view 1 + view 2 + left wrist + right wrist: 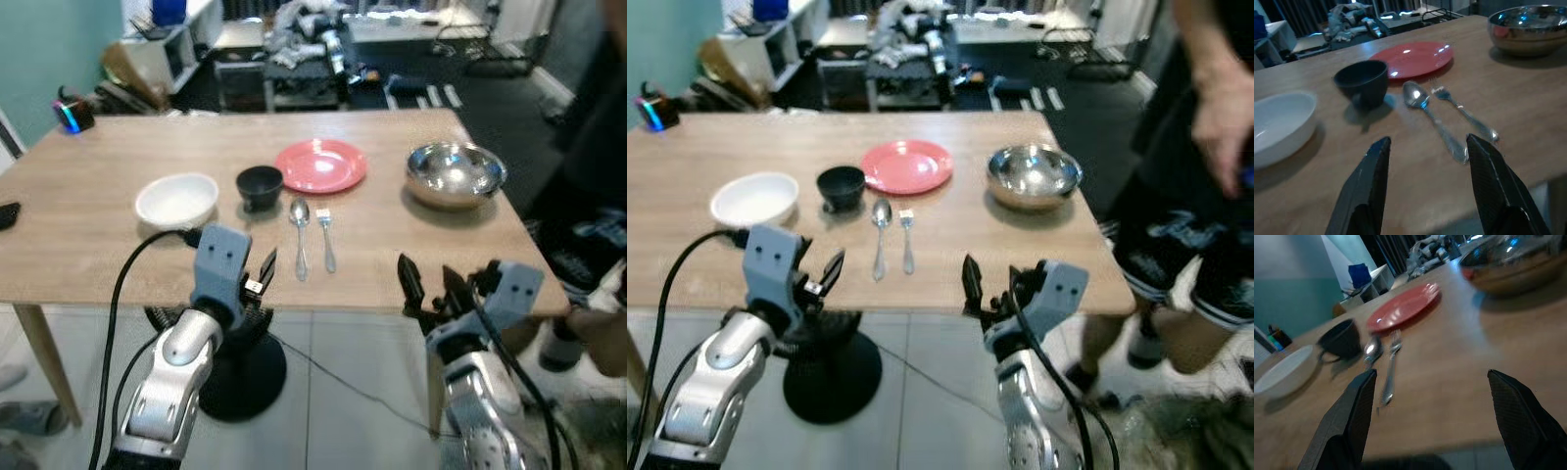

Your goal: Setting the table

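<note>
**Cutlery lay straight ahead of the left gripper**

The spoon (300,235) and the fork (326,238) lay side by side in the middle of the frame, on the wooden table (88,245), their long axes running from the near edge toward the red plate (320,164) above them. The left gripper (261,275), fingers apart and empty, hung at the near edge, just below-left of the spoon handle, so it seemed the nearer one. The right gripper (423,287), also spread and empty, waited lower right.

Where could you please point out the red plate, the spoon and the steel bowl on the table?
red plate (321,164): left eye view, on the flat middle of the plate.
spoon (300,211): left eye view, on the spoon's bowl end.
steel bowl (456,171): left eye view, on the shiny inside of the bowl.
</note>
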{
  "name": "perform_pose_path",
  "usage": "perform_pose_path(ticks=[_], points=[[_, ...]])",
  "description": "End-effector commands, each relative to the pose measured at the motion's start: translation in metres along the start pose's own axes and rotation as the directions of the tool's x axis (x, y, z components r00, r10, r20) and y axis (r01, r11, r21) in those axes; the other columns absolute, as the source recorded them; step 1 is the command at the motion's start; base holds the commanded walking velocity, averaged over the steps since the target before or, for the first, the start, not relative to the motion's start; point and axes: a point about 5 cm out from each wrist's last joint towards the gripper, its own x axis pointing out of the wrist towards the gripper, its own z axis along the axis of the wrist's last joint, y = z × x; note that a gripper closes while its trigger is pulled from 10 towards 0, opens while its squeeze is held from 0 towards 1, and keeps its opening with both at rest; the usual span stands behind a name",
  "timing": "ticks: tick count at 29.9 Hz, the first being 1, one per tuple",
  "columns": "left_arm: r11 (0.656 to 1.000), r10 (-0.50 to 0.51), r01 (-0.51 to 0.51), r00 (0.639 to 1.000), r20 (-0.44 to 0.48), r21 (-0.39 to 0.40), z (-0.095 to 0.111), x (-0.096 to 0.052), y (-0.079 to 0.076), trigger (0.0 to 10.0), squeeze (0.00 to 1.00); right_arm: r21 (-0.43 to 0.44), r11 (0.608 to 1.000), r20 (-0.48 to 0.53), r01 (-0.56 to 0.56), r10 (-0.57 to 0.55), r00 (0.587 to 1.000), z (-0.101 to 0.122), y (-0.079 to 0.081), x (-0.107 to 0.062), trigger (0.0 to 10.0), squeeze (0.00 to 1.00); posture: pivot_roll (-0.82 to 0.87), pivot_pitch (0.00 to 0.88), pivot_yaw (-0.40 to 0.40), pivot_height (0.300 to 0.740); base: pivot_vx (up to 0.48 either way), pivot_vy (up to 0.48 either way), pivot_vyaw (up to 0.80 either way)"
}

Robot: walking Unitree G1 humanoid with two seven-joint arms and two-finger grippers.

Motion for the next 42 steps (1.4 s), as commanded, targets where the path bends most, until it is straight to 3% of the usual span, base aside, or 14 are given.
perform_pose_path(ticks=[1,7,20,42], points=[[1.0,0.013,-0.013,1.0,-0.02,-0.004,-0.0045,-0.0025,0.0039,10.0,0.0,0.009,1.0,-0.015,-0.012,0.012,1.0,-0.0032,0.0026,-0.0011,10.0,0.0,-0.09,0.0,0.118,0.74,-0.337,0.0,0.0],[1.0,0.013,-0.013,1.0,-0.019,-0.003,-0.0046,-0.0021,0.0039,10.0,0.0,0.008,1.0,-0.016,-0.014,0.014,1.0,-0.0037,0.0029,-0.0005,10.0,0.0,-0.09,0.0,0.118,0.74,-0.334,0.0,0.0],[1.0,0.007,-0.007,1.0,-0.028,-0.007,-0.006,-0.003,0.0028,10.0,0.0,0.006,1.0,-0.021,-0.018,0.018,1.0,-0.0057,0.0036,-0.0014,10.0,0.0,-0.09,0.0,0.123,0.74,0.0,0.0,0.0],[1.0,-0.008,0.008,0.999,-0.051,-0.002,-0.0124,-0.0048,0.0001,10.0,0.0,0.029,1.0,-0.032,-0.009,0.01,0.999,-0.0086,0.0008,-0.0041,10.0,0.0,-0.09,0.0,0.127,0.74,0.0,0.0,-0.75]])
